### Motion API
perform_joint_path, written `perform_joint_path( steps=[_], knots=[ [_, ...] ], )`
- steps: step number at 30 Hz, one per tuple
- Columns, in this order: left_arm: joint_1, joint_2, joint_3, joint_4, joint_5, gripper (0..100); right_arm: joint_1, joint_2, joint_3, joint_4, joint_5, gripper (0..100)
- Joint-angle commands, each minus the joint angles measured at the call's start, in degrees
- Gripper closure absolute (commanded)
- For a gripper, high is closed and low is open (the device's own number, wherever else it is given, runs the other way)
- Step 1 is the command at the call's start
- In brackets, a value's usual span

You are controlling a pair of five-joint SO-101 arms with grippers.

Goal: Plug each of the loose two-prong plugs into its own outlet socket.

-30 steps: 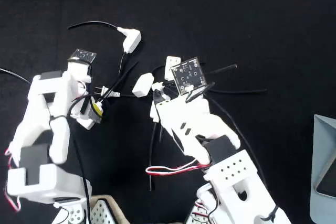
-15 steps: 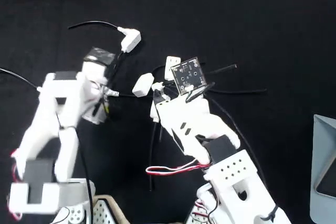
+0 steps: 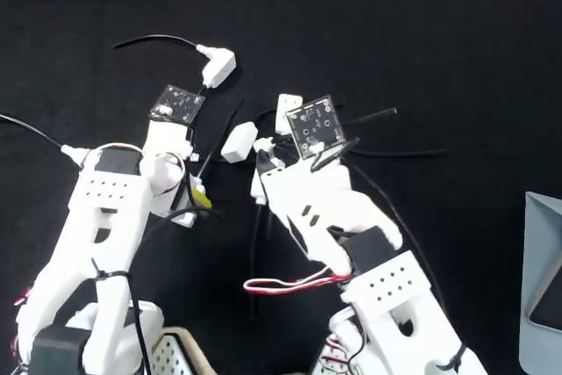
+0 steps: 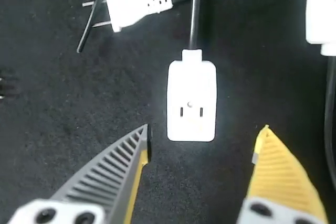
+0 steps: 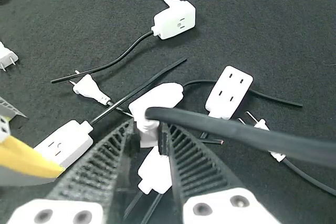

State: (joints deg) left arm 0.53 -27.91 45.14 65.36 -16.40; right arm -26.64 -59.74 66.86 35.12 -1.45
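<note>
**Left tool** (image 4: 205,129): found wide open, with nothing gripped. It is held nose-down over a single outlet socket (image 4: 192,100). The socket lies flat on the black surface (image 3: 457,59), slots facing up and empty, with its cord leading away. The grey and yellow fingers (image 4: 121,166) stand one on either side of the socket and clear of it. This placing is judged to be a line-up for gripping or steadying the socket so that a plug can be driven in. A loose plug (image 4: 126,9) lies near the socket's cord end, both prongs exposed and untouched.

**Right tool** (image 5: 148,129): closed down on a white plug body (image 5: 156,100). The held end is masked by the fingers and by a thick black cable (image 5: 236,135) crossing in front. It is probably a plug, but prongs cannot be confirmed. It is judged to be held ready for insertion.

**Arm pose:** in the high view the left arm (image 3: 105,217) is seen stretched forward from the near edge into the left half of the surface, wrist bent down. The right arm (image 3: 334,208) is angled from the near edge toward the middle, with its tool raised above the cords.
</note>
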Motion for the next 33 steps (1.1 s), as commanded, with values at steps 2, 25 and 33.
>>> perform_joint_path(
  steps=[2,25,33],
  knots=[
    [3.6,-1.1,1.8,-0.1,-0.6,69,-0.6,-0.7,-1.5,0.2,0.5,98.5],
    [-11.1,21.5,-15.7,2.1,-3.2,69,-0.7,-0.7,-0.9,-0.1,0.5,98.5],
    [-1.8,7.5,-14.3,9.0,-0.4,69,-0.7,-0.7,-0.9,-0.2,0.5,98.5]
  ],
)
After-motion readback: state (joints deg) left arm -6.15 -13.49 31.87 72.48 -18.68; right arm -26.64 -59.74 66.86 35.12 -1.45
